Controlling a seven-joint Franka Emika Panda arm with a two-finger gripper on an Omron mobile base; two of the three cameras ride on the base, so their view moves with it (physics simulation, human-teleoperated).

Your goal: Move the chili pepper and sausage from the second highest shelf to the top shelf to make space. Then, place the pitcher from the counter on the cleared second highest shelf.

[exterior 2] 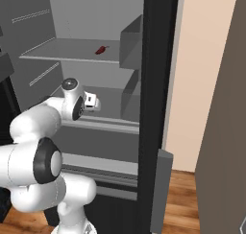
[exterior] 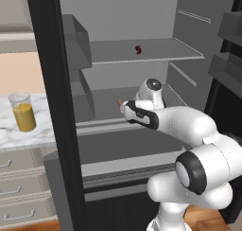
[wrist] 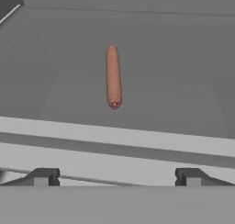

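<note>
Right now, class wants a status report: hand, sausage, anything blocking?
Hand open, empty. Sausage lying on shelf ahead, untouched. Chili pepper on top shelf. Path clear.

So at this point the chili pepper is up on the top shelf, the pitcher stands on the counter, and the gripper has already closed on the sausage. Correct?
Not quite. The gripper is open and short of the sausage, which lies free on the shelf ahead of the fingertips, as the hand view shows. The rest holds: the chili pepper is on the top shelf and the pitcher stands on the counter.

Chili pepper on top shelf, above sausage
</note>
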